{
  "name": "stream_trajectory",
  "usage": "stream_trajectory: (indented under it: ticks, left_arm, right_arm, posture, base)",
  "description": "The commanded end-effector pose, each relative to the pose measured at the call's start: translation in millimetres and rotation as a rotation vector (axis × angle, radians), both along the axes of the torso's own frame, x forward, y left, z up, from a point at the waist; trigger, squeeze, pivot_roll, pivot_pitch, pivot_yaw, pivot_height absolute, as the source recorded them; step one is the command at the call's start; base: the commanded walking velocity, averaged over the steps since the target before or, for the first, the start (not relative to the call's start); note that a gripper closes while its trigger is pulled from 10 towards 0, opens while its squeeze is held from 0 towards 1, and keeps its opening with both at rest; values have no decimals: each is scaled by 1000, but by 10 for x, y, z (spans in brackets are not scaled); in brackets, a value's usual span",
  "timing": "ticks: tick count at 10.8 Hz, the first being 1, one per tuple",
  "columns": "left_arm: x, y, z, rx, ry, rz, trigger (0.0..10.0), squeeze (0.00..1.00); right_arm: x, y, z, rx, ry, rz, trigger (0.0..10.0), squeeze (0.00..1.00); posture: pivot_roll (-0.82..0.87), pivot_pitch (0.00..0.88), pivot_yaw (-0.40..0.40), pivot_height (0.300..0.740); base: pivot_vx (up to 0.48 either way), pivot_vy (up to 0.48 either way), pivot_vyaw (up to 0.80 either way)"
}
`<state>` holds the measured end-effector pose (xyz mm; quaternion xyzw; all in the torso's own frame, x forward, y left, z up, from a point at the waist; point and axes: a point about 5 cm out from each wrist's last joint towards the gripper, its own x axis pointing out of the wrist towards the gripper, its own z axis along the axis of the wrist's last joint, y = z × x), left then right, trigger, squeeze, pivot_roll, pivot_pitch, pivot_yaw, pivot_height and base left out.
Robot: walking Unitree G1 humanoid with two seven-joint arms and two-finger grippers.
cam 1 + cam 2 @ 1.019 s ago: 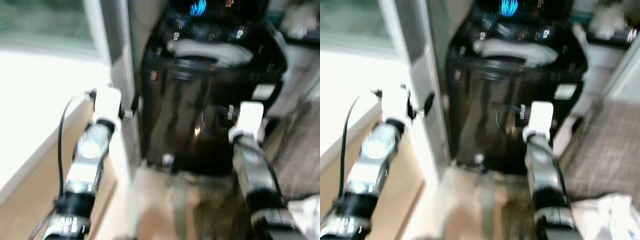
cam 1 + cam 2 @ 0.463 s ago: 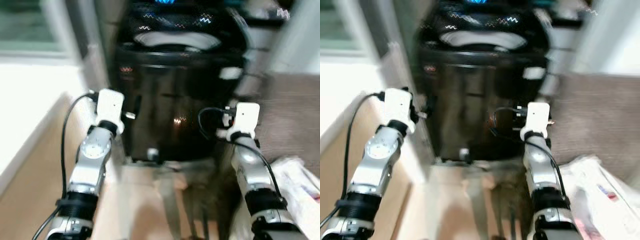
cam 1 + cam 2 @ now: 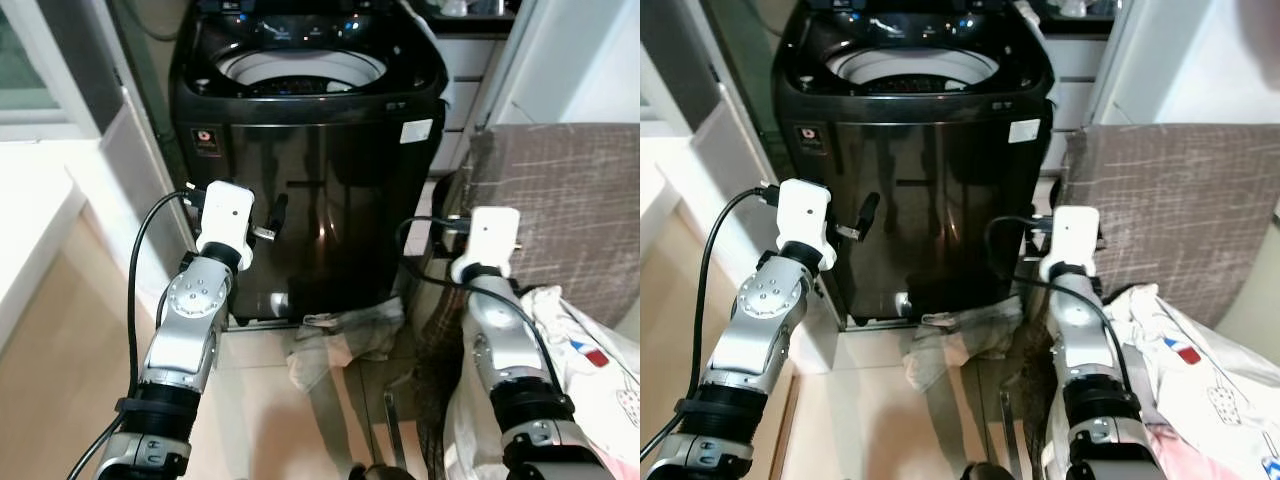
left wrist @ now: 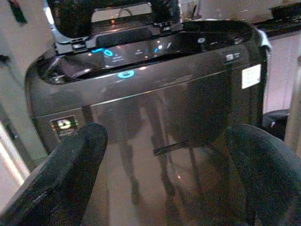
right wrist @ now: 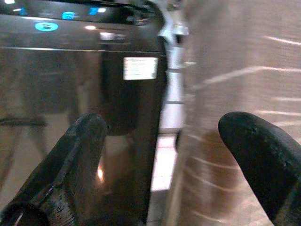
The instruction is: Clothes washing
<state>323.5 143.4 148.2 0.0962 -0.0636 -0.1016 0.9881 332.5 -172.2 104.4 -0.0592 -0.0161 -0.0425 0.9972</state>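
Observation:
A black top-loading washing machine stands straight ahead with its lid up and the white drum rim showing. Blue lights glow on its control panel. A crumpled grey garment lies on the floor at its foot. My left gripper is raised close before the machine's front, open, with nothing between its fingers. My right gripper is open and bare too, level with the machine's right front corner. A heap of white printed laundry lies at my lower right.
A brown-grey woven fabric surface stands right of the machine, close to my right arm. White drawers are behind it. A white wall edge and window sill run along the left. Pale floor lies at the lower left.
The view has swung and steadied, so the blur is gone and the machine sits centred. Both arms keep the same raised pose. The laundry heap has come further into view at the right.

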Motion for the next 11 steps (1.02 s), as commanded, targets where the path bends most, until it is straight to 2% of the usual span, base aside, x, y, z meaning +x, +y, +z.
stream_trajectory:
  ticks: [1, 10, 11]
  left_arm:
    - [-5, 20, -31, 15, 7, 13, 10000, 0]
    - [-10, 58, -81, 5, 28, 51, 10000, 0]
    - [-19, 37, -83, 0, 25, 48, 10000, 0]
  right_arm:
    - [24, 29, 17, -5, -2, 16, 10000, 0]
    - [71, 81, 29, 18, 12, 62, 10000, 0]
    - [74, 85, 33, 18, 12, 66, 10000, 0]
  posture:
    - [-103, 0, 8, 740]
    - [-93, 0, -9, 740]
    - [-92, 0, -10, 740]
  base:
    - [0, 0, 0]
    - [0, 0, 0]
    - [0, 0, 756]
